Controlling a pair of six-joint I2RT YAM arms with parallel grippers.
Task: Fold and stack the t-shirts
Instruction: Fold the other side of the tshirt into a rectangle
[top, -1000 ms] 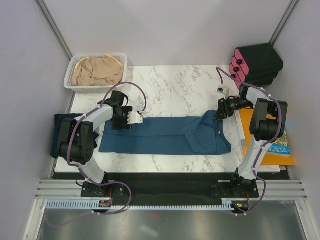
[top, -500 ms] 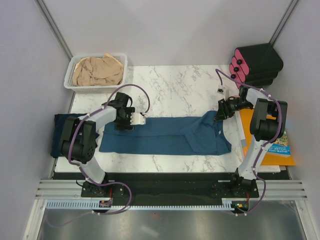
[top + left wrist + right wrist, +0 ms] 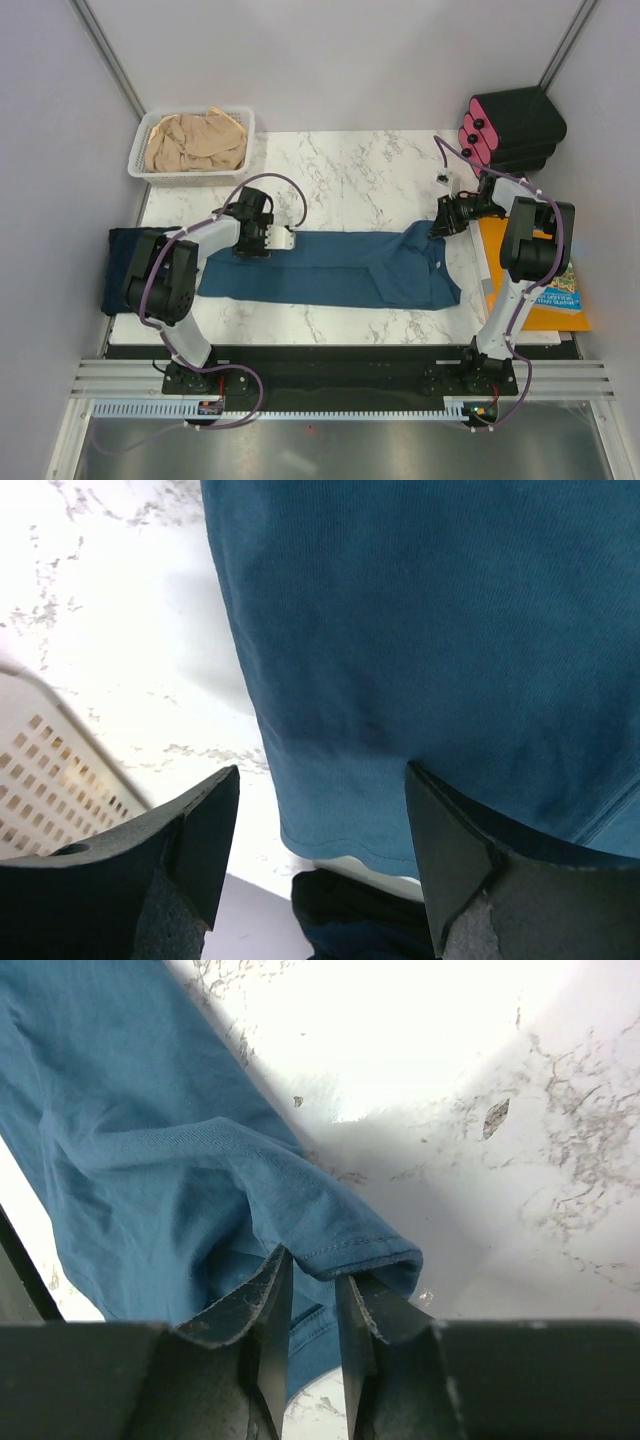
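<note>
Teal-blue t-shirt (image 3: 340, 270) lies flat across the middle of the marble table (image 3: 350, 170) as a long band running left to right, with the collar end to the right. It looks already folded once lengthwise.

The right gripper (image 3: 440, 224) is at the shirt's far right corner. In the wrist view its fingers (image 3: 265, 1310) are nearly together, with a hemmed fold of the fabric between them, not yet pinched. The left gripper (image 3: 268, 238) hovers over the far left edge of the shirt. Its fingers (image 3: 205, 820) are wide apart with cloth below them and nothing gripped.

The navy t-shirt (image 3: 120, 265) sits at the left table edge, partly under the left arm. It looks folded and is probably the base of the stack. The beige t-shirt (image 3: 195, 140) is bunched in the white basket (image 3: 138, 160) at the far left and is not yet handled.

Step in hand, as a judgement: taking hold of the teal shirt's far edge for the next fold, with neither side gripped yet.

The next move calls for the left gripper to drop onto the hem and close on it, catching all the layers. Both arms then need to lift evenly so the band does not twist or come unfolded.
</note>
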